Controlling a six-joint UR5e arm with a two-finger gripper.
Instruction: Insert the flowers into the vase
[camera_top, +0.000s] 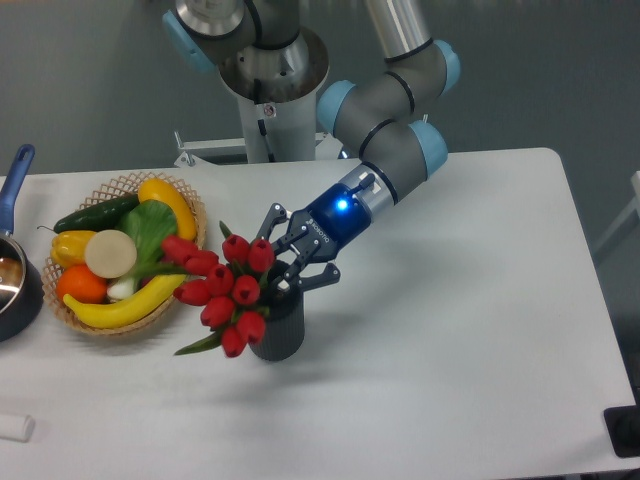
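The gripper (285, 262) is pinching the tulip bunch (225, 285) by its stems, right above the ribbed grey vase (280, 335). The heads are leaning left toward the wicker basket (125, 185), so releasing now risks tipping the vase.

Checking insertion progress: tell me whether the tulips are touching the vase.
Touching. The fixed camera shows the tulips leaning over the vase rim, stems running into its mouth beneath the gripper.

Flowers (222, 283) lie left of the fingers (316, 277), over the vase (279, 335); basket (186, 200) farther left.
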